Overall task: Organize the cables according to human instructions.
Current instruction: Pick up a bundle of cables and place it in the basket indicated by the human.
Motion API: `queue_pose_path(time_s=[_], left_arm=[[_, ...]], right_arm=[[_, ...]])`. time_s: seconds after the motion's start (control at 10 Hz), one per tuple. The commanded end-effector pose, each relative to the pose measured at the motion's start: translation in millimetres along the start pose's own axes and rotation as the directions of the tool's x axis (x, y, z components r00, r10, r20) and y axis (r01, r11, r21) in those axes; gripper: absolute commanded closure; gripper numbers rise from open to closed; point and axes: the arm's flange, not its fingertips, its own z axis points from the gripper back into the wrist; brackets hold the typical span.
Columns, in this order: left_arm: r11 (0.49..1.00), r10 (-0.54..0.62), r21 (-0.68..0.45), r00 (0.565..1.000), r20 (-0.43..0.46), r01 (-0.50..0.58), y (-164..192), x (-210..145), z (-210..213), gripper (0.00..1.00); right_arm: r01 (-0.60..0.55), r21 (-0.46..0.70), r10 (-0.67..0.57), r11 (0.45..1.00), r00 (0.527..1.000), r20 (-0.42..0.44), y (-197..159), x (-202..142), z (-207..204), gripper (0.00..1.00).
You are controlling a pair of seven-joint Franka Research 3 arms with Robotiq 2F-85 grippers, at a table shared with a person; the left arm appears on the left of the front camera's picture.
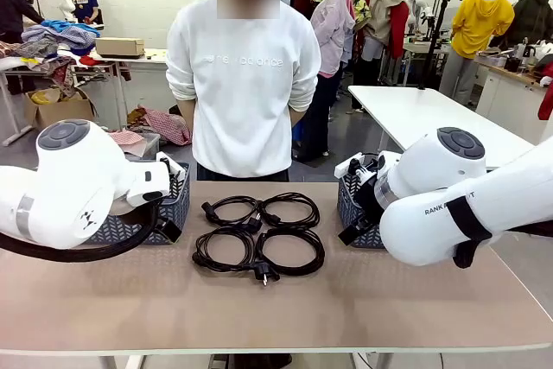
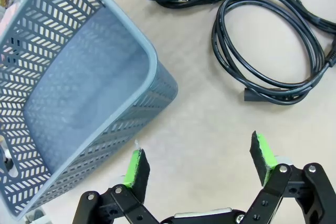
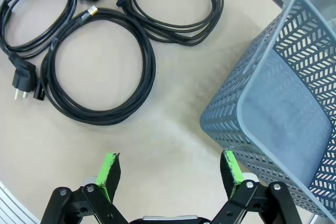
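Note:
Several coiled black cables (image 1: 259,235) lie side by side in the middle of the table, with their plugs near the centre. In the left wrist view my left gripper (image 2: 199,161) is open over bare tabletop, a coil of cable (image 2: 273,45) lying beyond it. My right gripper (image 3: 170,169) is open too, with nothing between its green pads, and a thick coil (image 3: 100,66) sits just ahead of it. The human (image 1: 243,84) stands at the far edge in a white sweatshirt, arms behind the back.
A grey perforated basket (image 1: 173,212) stands left of the cables and shows close by my left gripper as basket (image 2: 79,93). A second basket (image 1: 350,206) stands to the right, seen beside my right gripper as basket (image 3: 283,103). The table's near half is bare.

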Motion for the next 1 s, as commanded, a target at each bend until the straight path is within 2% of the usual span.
queue_pose_path(time_s=[0.0,0.8,0.9], left_arm=[[1.0,0.002,0.001,1.0,0.0,-0.002,1.1,-0.2,0.2,0.0],[1.0,0.0,0.0,1.0,0.0,0.0,-0.2,0.1,0.0,0.0],[1.0,-0.02,-0.013,0.999,0.026,0.02,3.8,-1.0,8.4,0.0]], right_arm=[[0.0,0.0,0.0,1.0,1.0,0.0,0.0,0.0,0.0,0.0],[0.0,0.0,0.0,1.0,1.0,0.0,0.0,0.0,0.0,0.0],[-0.027,0.024,0.027,0.999,0.999,0.03,-10.0,6.3,11.1,0.0]])
